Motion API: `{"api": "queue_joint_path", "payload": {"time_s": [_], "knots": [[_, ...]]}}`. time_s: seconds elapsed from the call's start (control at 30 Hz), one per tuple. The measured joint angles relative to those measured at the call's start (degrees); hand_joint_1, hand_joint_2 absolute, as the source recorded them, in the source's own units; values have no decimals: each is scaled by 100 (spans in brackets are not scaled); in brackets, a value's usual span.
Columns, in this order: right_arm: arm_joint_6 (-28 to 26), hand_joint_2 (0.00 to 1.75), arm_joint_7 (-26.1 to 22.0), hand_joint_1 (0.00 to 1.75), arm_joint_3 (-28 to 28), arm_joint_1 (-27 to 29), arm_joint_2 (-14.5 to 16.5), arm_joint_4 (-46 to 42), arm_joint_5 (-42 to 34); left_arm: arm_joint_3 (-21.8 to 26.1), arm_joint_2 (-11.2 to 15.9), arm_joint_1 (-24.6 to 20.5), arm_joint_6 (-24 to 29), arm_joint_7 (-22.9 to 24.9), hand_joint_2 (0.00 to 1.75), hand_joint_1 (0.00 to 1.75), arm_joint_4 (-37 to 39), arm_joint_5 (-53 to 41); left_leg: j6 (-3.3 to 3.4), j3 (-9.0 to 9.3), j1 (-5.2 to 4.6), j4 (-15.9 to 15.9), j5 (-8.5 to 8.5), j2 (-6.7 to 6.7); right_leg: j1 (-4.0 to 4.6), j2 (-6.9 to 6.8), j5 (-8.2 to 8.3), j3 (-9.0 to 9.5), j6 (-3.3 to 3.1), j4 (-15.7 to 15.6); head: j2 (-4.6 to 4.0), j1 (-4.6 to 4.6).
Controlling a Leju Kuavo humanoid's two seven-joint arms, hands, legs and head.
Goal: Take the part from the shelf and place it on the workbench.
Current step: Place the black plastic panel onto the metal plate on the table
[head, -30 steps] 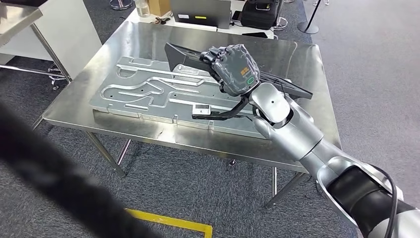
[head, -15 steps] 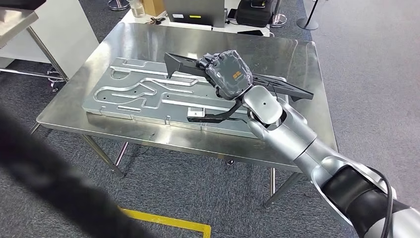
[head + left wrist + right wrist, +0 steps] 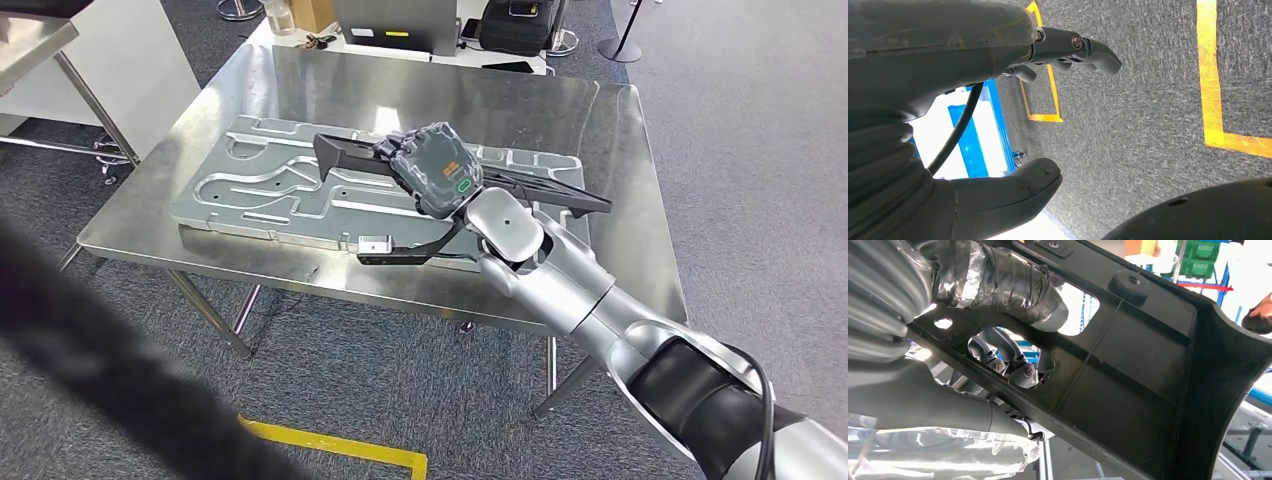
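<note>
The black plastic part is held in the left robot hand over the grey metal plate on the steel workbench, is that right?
Not quite: the right robot hand holds the black plastic part, as the head view shows. The left robot hand hangs over the carpet, holding nothing. The rest stands: the part is over the grey metal plate on the steel workbench.

Bright overhead light, tabletop glare (foreground blur)

Right arm [image 3: 560, 275] – silver segments, black elbow sleeve, black cable; grey right hand [image 3: 432, 167] bears orange and green markings.
</note>
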Motion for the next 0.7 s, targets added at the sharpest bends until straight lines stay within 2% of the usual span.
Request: {"api": "queue_joint_path", "payload": {"time_s": [0.47, 0.57, 0.63, 0.7], "knots": [[83, 175, 4, 175, 76, -8, 360, 286, 27, -2, 8, 2, -57, 0, 175, 0, 38, 68, -4, -3, -5, 3, -7, 0, -2, 3, 3, -4, 4, -2, -1, 0], [85, 175, 10, 175, 89, -11, 422, 325, 33, -3, 27, 2, -60, -2, 175, 0, 52, 68, 52, -19, -28, 30, -21, -2, -32, -2, 21, 2, 39, -29, 0, -2], [85, 175, 26, 175, 91, -17, 447, 339, 38, -4, 32, 3, -60, -3, 175, 0, 60, 68, 94, 23, -9, -54, 13, 8, -32, 3, 24, 22, 72, -58, 1, -2], [86, 175, 43, 175, 91, -34, 456, 353, 42, -4, 28, 2, -63, -7, 175, 0, 62, 68, 129, 104, 38, -193, 75, 31, -30, 20, -118, -60, 108, 140, 1, 1]]}}
